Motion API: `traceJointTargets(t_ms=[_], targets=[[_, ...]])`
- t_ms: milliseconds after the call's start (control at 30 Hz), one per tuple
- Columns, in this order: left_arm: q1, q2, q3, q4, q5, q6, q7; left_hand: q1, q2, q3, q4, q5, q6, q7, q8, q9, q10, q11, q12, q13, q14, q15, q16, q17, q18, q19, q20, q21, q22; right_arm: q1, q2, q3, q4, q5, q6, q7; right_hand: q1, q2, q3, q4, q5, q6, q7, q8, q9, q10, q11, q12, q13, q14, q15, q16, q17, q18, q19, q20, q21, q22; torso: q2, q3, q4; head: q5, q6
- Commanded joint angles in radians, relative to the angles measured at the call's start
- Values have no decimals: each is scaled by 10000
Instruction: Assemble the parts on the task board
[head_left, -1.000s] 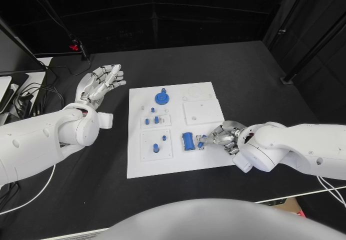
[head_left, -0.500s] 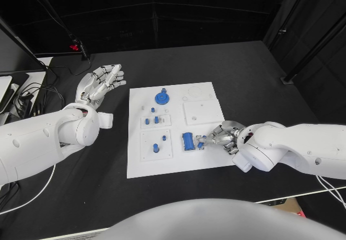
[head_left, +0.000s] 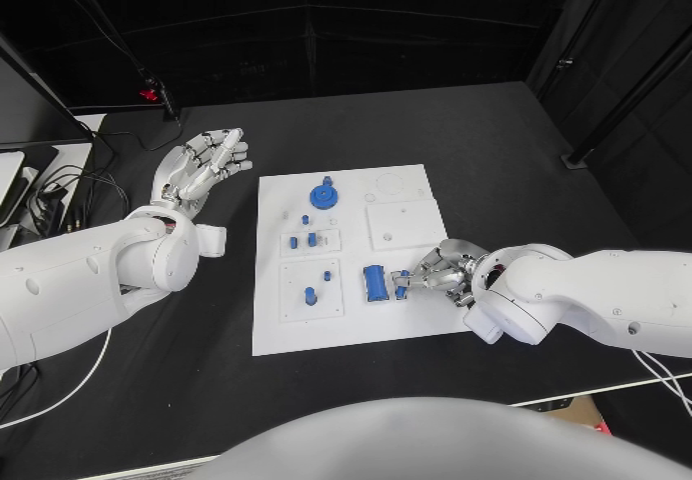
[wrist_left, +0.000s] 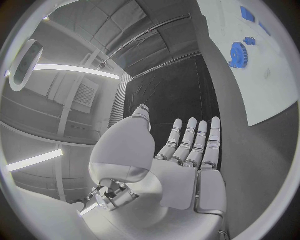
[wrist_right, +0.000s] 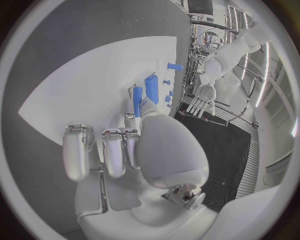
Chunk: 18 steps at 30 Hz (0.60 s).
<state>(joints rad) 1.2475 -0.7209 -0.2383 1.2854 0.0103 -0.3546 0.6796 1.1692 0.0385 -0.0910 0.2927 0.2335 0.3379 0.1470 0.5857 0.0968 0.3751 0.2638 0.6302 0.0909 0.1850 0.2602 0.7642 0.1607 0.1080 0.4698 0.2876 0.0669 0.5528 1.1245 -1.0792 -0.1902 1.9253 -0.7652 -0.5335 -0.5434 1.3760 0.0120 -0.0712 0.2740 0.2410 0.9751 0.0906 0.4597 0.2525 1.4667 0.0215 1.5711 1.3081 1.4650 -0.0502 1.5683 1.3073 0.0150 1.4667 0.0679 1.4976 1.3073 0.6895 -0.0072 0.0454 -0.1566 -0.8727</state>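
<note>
1. On the board (head_left: 346, 335), at mid-table (head_left: 476, 130), we are watching the right hand (head_left: 444, 270) working at the near right quarter; its fingers (head_left: 427, 268) are curled toward a small blue part (head_left: 402, 283), which is touching or nearly touching their tips.
2. Whether the right hand is actually gripping that part, we cannot tell: its own fingers are hiding the contact in the head view, and in the right wrist view the thumb is covering it.
3. Just beside that part, on the side away from the right hand, a larger blue block (head_left: 375, 282) is lying on the board; in the right wrist view it is showing as an upright bar (wrist_right: 137, 100) just past the fingertips.
4. We are judging these parts to be light, stiff plastic with smooth faces, likely to slip or tip under a sideways push; the small part is best pinched across its two opposite flat sides, low down.
5. Farther up the board a gear (head_left: 325, 194) is sitting near the far edge, with small pegs (head_left: 303, 242) between it and the block, all well apart from both hands.
6. Well off the board's left edge, the left hand (head_left: 203, 163) is hovering with fingers spread and straight, holding nothing.
</note>
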Motion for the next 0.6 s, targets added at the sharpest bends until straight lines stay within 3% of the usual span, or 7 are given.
traceJointTargets(t_ms=[33, 300, 600], targets=[[16, 4, 10, 9, -4, 98, 182, 15, 80, -69, -8, 59, -53, 1489, 32, -12, -81, -20, 40, -11, -1, -6, 37, -16, -183, -16, 22, 59, -4, 10, 16, 3, 73, -978, 185, 64, 191, 16, -56, -57, 192, -145, 3, 98, 44, 1041, 32, -3, 2627, 1058, -1, 25, 2635, 68, 558, -67, -44, 2343, 0, 3, 1, 10, 1], [16, 10, 10, 0, -4, 98, 178, 15, 80, -69, -8, 59, -53, 1489, 32, -12, -81, -20, 40, -11, -1, -6, 37, -16, -183, -16, 22, 59, -4, 9, 16, 3, 120, -1682, 325, -43, 428, 97, -219, -118, 851, -489, 61, 342, 211, 1041, 86, -3, 2627, 1058, 44, 25, 2635, 70, 550, -29, -58, 2339, 1, 0, -1, 9, 1], [16, 22, 10, -5, -4, 106, 170, 15, 80, -69, -8, 59, -53, 1489, 32, -12, -81, -20, 40, -11, -1, -6, 37, -16, -183, -16, 22, 59, -4, 9, 26, 3, 119, -1781, 449, -137, 451, 107, -269, -117, 939, -592, 83, 384, 241, 1041, 99, -3, 2627, 1058, 52, 25, 2635, 74, 544, -20, -70, 2335, 4, -3, -2, -10, 1]])
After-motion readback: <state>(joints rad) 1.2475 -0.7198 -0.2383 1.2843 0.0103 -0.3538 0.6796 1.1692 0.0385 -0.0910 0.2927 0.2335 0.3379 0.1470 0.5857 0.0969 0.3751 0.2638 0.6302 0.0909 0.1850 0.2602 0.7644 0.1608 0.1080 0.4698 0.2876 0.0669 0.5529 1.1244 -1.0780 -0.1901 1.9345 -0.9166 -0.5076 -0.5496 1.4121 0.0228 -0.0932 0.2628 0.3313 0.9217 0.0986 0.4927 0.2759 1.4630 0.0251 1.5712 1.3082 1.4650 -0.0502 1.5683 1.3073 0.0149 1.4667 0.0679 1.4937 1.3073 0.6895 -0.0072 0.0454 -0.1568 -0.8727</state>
